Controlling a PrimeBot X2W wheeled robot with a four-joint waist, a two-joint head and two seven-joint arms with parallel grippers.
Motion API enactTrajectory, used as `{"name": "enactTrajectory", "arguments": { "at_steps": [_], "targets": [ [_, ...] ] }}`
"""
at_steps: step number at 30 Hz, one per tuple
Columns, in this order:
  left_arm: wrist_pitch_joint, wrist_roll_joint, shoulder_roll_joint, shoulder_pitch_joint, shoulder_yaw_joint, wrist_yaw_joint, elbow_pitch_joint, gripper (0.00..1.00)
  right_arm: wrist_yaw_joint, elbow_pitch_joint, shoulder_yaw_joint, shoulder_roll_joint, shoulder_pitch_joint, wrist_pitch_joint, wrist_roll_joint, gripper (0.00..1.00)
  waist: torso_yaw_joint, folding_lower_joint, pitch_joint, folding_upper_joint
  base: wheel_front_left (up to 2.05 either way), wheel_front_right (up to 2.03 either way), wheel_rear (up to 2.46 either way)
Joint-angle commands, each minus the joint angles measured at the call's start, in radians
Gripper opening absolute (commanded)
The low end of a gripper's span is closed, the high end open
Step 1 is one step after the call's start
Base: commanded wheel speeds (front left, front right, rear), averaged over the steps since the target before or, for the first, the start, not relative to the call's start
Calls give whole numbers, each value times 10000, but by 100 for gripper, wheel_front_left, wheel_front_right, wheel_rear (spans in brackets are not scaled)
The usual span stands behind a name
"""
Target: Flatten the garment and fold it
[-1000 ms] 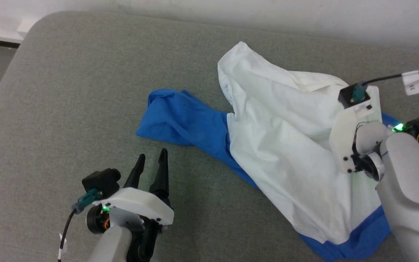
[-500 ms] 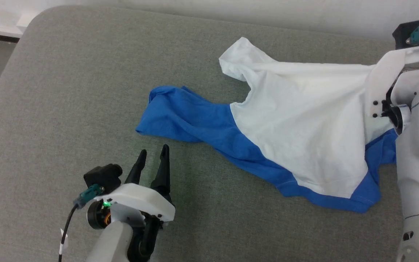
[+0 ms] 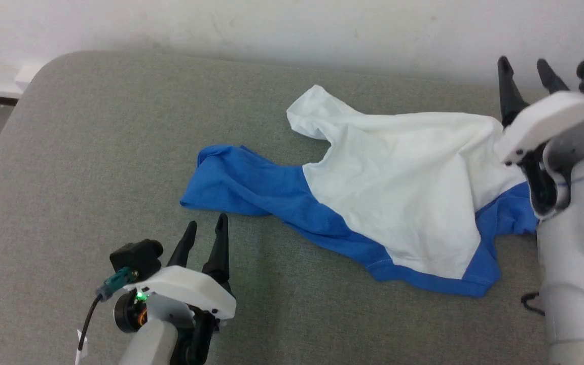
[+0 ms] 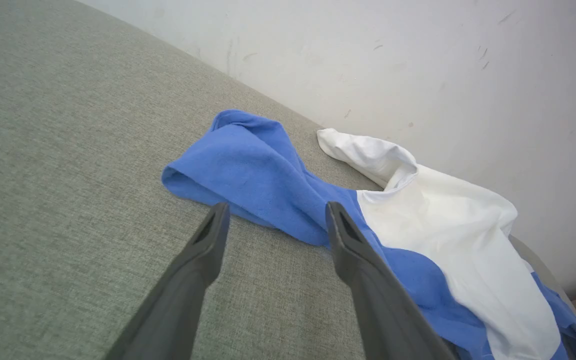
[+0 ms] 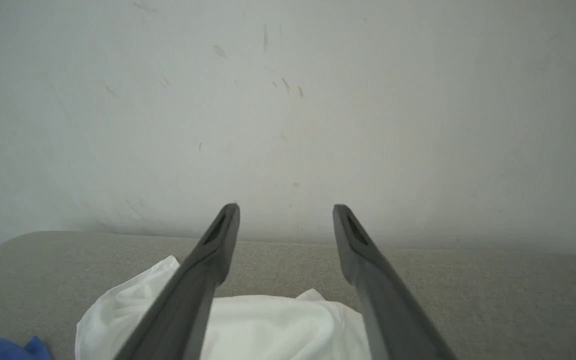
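The garment [image 3: 398, 192] lies crumpled on the grey cushioned surface, white body up, with a blue sleeve [image 3: 241, 177] stretched to the left and blue trim along its near edge. In the left wrist view the garment [image 4: 448, 235] spreads ahead and to the right of the fingers. My left gripper [image 3: 204, 230] stands open near the front, just short of the blue sleeve, holding nothing. My right gripper [image 3: 527, 68] is raised at the far right, above the garment's right end, open and empty. In the right wrist view the right gripper [image 5: 285, 210] points at the wall, white cloth [image 5: 248, 325] below it.
The grey cushioned surface [image 3: 94, 142] has a rounded far-left corner and wide free room on its left half. A pale wall [image 3: 271, 25] runs close behind its far edge. My right arm's white body [image 3: 576, 263] covers the garment's right end.
My right gripper has let go of the white cloth, opened and risen toward the wall. The garment has dropped and spread on the surface. The head view has shifted. The left arm holds still.
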Motion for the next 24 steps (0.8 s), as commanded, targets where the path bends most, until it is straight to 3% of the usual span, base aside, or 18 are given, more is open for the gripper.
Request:
{"name": "enactTrajectory", "arguments": {
  "at_steps": [1, 10, 17, 24],
  "targets": [
    [17, -43, 43, 146, 8, 86, -14, 100, -19, -129, -9, 5, 381, -103, 128, 100, -299, 1, -365, 0, 0, 0, 0],
    [170, -121, 121, 545, -33, 238, -266, 100, -19, -2527, -759, 7, 4179, -330, 1493, 100, -642, 1, -914, 0, 0, 0, 0],
    [416, -230, 133, 671, -78, 354, -301, 100, -19, -3313, -1187, 8, 6129, -87, 2479, 100, -817, 1, -995, 0, 0, 0, 0],
    [2392, -653, 129, -295, -306, 700, 505, 100, -19, -3689, -1074, 8, 6320, 10, 2740, 100, -1145, 1, -743, 0, 0, 0, 0]
  ]
}}
